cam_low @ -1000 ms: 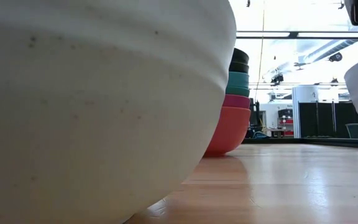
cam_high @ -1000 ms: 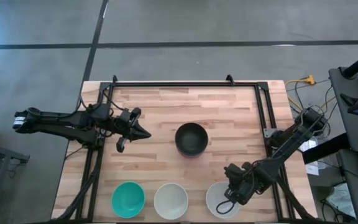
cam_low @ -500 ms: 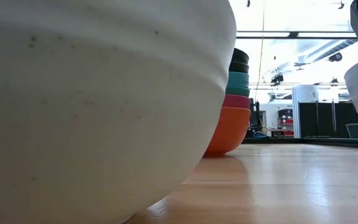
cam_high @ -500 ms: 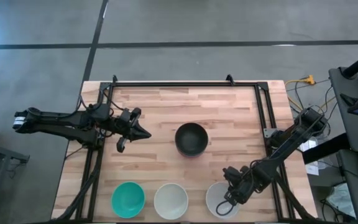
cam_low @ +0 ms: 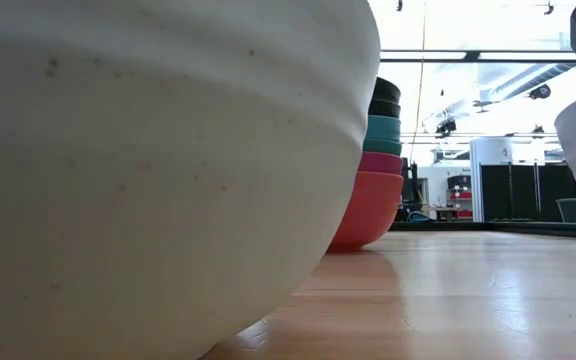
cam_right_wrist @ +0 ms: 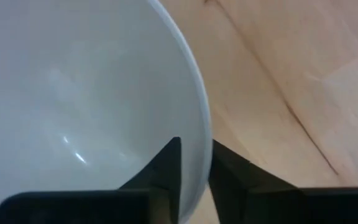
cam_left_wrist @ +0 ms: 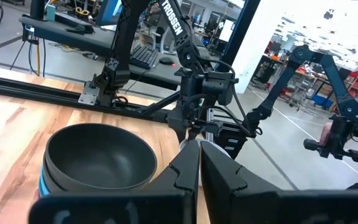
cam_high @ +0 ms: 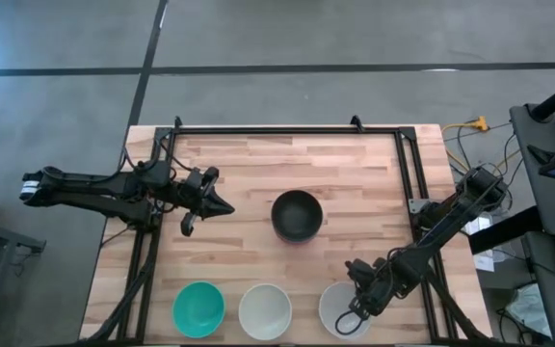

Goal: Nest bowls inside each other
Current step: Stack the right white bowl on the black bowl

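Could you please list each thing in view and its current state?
Stack of nested round plastic bowls, black on top: upright, mid-table.
Teal-green plastic bowl: upright, loose.
Middle white plastic bowl: upright, loose.
Right white plastic bowl: rim between right tool's fingers.
Right tool: straddling that rim.
Left tool: shut, empty.

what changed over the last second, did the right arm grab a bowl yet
The right gripper dropped slightly and its fingers closed astride the rim of the rightmost white plastic bowl, one inside, one outside. The bowl has not lifted. The left gripper stayed shut beside the black-topped nested stack; the teal bowl and middle white bowl did not move.
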`<act>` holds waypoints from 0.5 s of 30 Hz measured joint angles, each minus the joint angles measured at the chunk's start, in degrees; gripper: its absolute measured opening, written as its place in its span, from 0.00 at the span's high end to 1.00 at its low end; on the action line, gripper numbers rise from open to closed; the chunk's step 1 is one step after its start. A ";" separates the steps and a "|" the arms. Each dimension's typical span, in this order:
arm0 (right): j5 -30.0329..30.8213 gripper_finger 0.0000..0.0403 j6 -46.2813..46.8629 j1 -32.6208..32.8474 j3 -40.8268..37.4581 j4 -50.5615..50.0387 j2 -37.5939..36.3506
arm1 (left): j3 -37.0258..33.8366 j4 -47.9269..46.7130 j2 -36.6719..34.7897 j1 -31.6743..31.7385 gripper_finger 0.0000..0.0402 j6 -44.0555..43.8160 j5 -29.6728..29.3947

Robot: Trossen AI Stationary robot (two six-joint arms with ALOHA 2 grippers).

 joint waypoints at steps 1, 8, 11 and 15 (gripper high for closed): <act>-0.16 0.87 0.00 0.02 0.00 -0.02 0.00 | 0.00 0.00 0.00 0.00 1.00 0.00 0.00; -0.34 0.97 -0.31 0.00 -0.04 0.00 0.00 | 0.00 0.00 0.00 0.00 1.00 0.00 0.00; -0.28 0.98 -0.20 0.02 -0.04 0.06 0.00 | 0.00 0.00 0.00 0.00 1.00 0.01 0.00; -0.28 0.98 -0.19 0.00 0.02 -0.02 0.00 | 0.00 0.02 0.00 0.00 1.00 0.02 -0.01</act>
